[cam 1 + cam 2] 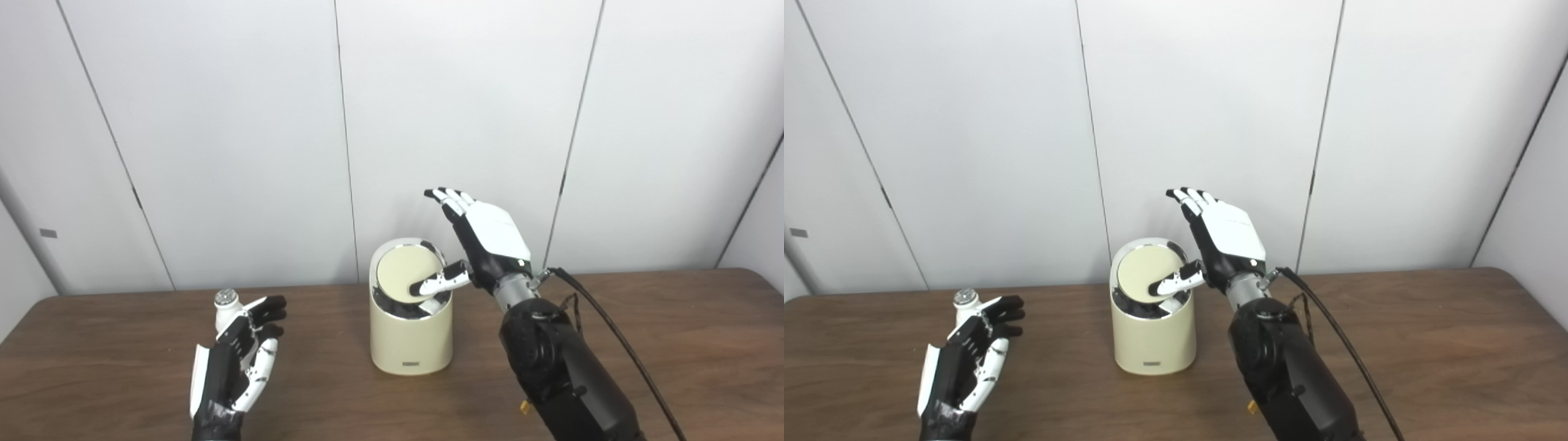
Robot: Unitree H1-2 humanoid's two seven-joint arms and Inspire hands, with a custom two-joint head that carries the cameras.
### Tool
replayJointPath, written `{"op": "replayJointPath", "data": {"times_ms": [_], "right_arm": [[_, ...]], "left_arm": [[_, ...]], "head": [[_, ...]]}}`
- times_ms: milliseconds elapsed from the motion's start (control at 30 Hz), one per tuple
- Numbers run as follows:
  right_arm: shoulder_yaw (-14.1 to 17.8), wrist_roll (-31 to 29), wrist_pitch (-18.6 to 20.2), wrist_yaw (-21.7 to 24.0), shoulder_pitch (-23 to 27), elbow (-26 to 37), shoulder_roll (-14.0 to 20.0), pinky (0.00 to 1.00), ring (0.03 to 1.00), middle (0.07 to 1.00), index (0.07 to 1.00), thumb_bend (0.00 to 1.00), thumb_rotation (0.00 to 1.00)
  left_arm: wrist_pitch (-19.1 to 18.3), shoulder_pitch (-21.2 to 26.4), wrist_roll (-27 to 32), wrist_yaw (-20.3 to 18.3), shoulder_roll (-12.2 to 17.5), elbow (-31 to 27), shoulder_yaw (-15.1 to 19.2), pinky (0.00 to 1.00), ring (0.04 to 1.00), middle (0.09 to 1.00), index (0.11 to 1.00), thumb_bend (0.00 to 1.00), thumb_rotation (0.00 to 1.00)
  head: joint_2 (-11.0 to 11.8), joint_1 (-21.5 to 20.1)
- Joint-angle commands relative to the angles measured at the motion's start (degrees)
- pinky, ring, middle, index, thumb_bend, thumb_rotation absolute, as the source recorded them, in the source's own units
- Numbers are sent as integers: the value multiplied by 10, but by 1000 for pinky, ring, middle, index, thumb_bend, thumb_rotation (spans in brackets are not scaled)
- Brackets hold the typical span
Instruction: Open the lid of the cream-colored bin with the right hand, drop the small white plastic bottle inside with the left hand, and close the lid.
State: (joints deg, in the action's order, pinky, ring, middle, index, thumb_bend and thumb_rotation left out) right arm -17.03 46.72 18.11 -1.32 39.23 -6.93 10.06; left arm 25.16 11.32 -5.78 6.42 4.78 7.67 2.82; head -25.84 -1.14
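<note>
The right hand's fingers [452, 199] are straight and spread, pointing up above the bin, gripping nothing; only the thumb [440, 282] reaches down, its tip resting on the shut lid [405, 273]. The left hand's fingers [264, 315] are loosely curled at the bottle, and I can't tell from here whether they truly have hold of it or merely lean against it.

The table [643, 343] is wide and brown, so nothing is close to an edge. The cream-colored bin [411, 334] stands near the middle, with the right hand [487, 239] just above and beside its rim. The lid is down, with a dark band of the rim showing at the front, so I'd call it still shut. With one thumb pressing it and no grasp, it could spring open if the thumb slips or lifts, and a hard sideways push might shove the light-looking bin along the table.

The left hand [236, 361] is held up at the left, well apart from the bin. The small white plastic bottle [227, 308] is upright at its fingers. A clumsy closing could knock it away, and a loose hold might drop it short of the opening.
</note>
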Motion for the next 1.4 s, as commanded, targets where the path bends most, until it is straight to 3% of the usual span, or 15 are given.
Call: {"op": "replayJointPath", "data": {"times_ms": [0,100,167,200,300,467,533,733,833,1000,1067,1267,1367], "right_arm": [[5,10,11,1,10,9,6,945,960,945,910,964,217],[9,2,8,0,7,10,5,945,959,945,908,925,333],[11,-4,5,1,6,11,4,944,960,946,910,862,477],[13,-7,3,1,5,12,4,941,962,946,912,816,624],[16,-15,2,6,4,15,4,936,964,949,916,793,806],[22,-31,-7,7,2,16,5,928,964,948,917,757,931],[23,-37,-14,5,1,17,7,914,954,939,909,785,968],[31,-61,-23,6,-4,24,8,881,934,926,900,888,1000],[46,-97,-31,9,-13,36,5,911,947,935,910,910,1000],[75,-168,-74,8,-35,60,2,899,963,951,930,996,936],[85,-184,-91,-4,-46,69,-1,847,938,955,945,1000,908],[125,-224,-153,-59,-92,102,-27,804,919,953,937,1000,778],[135,-219,-186,-88,-116,119,-36,723,856,897,871,791,683]], "left_arm": [[15,17,7,0,4,-22,2,646,734,757,737,223,510],[15,17,6,-1,4,-22,3,642,734,757,737,226,504],[15,18,6,0,3,-21,3,642,734,757,736,227,506],[16,18,6,0,4,-20,2,641,732,755,734,225,502],[16,19,4,1,4,-18,2,639,730,754,733,229,500],[16,19,8,-1,3,-16,2,637,730,756,734,237,510],[17,19,8,1,3,-15,2,637,730,755,733,235,506],[16,20,6,1,3,-13,1,644,732,756,734,232,503],[16,20,7,1,2,-14,2,644,733,756,733,232,507],[16,20,7,1,3,-13,2,640,730,754,732,231,500],[17,20,8,1,4,-13,2,638,727,754,732,235,499],[17,20,9,0,7,-12,2,639,728,753,733,229,500],[17,20,9,0,8,-11,3,637,726,754,736,228,501]], "head": [[-2,-1],[-2,-1],[-2,-2],[-1,-1],[0,-1],[2,-1],[2,-1],[4,-1],[4,-1],[4,-2],[5,-3],[5,-4],[6,-6]]}}
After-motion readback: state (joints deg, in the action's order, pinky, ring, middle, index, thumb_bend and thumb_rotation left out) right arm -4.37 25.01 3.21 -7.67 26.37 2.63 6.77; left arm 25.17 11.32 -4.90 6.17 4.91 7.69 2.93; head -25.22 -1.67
